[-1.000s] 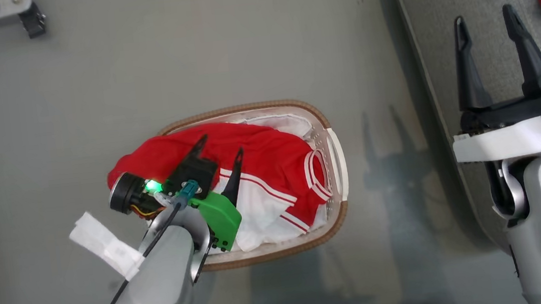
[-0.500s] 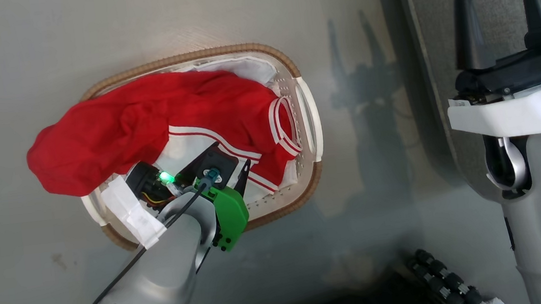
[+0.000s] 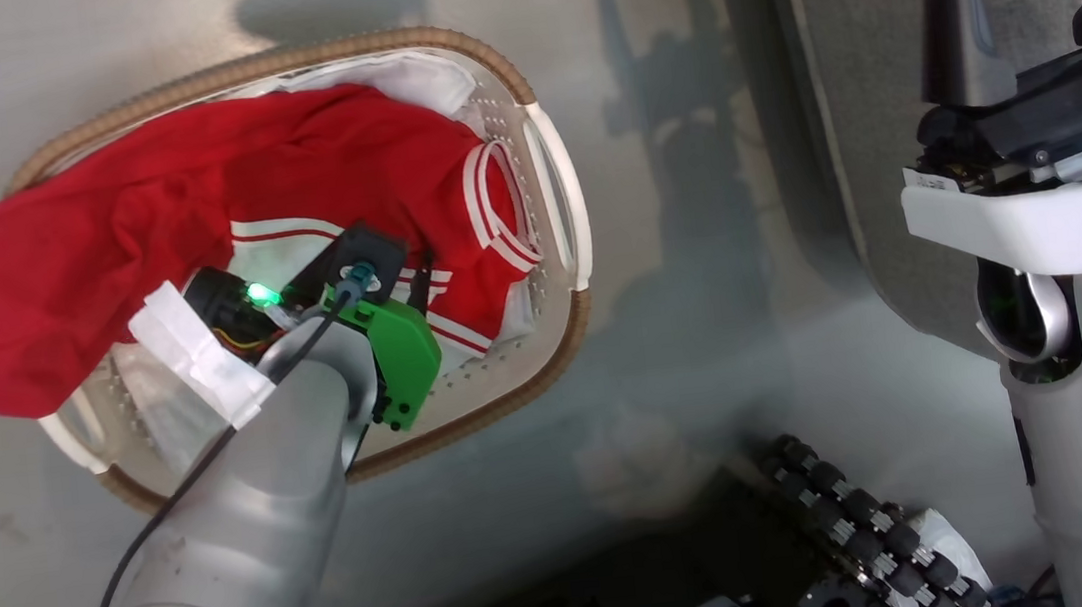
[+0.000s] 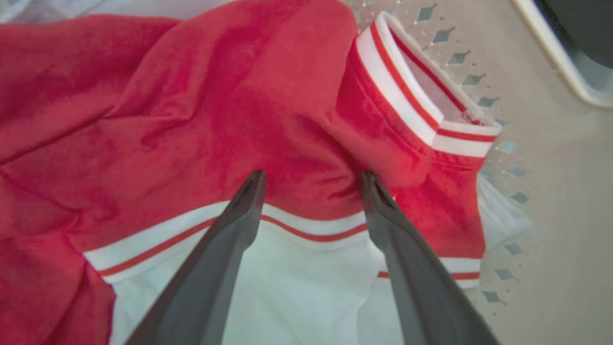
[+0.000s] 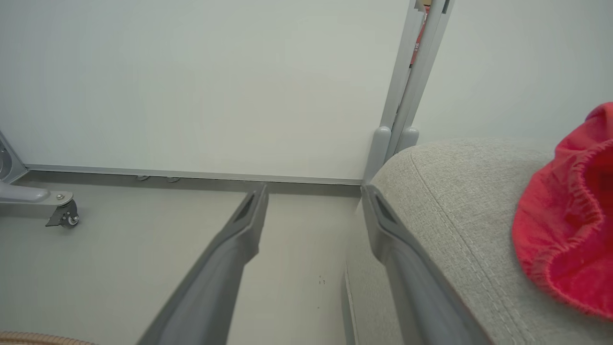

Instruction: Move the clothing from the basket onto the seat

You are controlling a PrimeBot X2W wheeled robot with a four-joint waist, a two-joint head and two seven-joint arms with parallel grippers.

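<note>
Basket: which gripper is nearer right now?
Left. The left gripper is down inside the basket, open jaws at the red clothing. The right gripper hangs open by the seat edge, well apart from the basket.

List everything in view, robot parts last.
basket: one, white with brown rim, on the floor.
clothing: one heap, red with white stripes, in the basket, spilling over its rim.
liner: one, white, inside the basket.
seat: one, grey, right of the basket.
red garment: one, red, on the seat.
caster: one, black, across the floor.
left tool: one, dark, open, tips at the clothing.
right tool: one, dark, open, over the seat's edge.
</note>
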